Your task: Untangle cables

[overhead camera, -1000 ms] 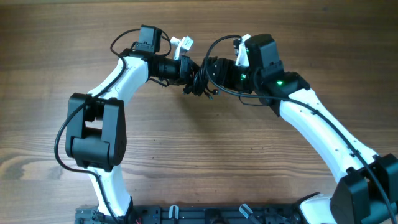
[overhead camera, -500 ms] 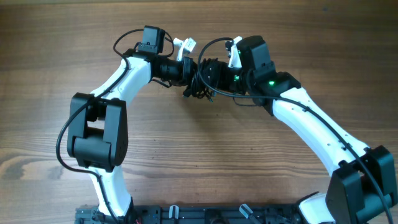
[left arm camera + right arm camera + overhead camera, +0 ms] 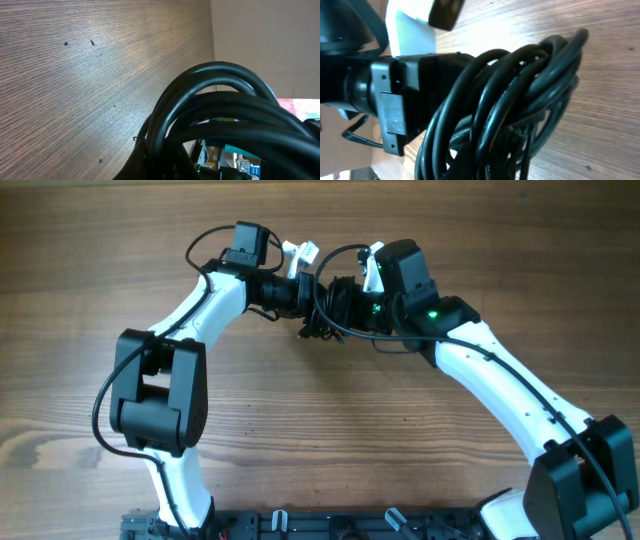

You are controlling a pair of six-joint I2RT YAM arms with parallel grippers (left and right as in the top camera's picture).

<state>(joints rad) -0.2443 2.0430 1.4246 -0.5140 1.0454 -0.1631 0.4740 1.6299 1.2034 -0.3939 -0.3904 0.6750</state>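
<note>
The cables (image 3: pixel 320 320) are a small knotted black bundle hanging between my two grippers over the far middle of the wooden table. My left gripper (image 3: pixel 306 298) comes in from the left and is shut on the bundle. My right gripper (image 3: pixel 336 300) faces it from the right, also shut on the cables. In the left wrist view, thick glossy loops of the cables (image 3: pixel 220 105) fill the lower right and hide the fingers. The right wrist view shows several strands of the cables (image 3: pixel 510 100) crossing in front of the left gripper's black body (image 3: pixel 395 100).
The wooden table (image 3: pixel 90 240) extends on all sides. A black rail (image 3: pixel 330 525) runs along the near edge between the arm bases. Thicker black arm cables loop above each wrist, the left one (image 3: pixel 205 240) and the right one (image 3: pixel 340 252).
My right gripper has moved a little left onto the bundle and closed on it. The left gripper stayed shut on the cables and drifted slightly right.
</note>
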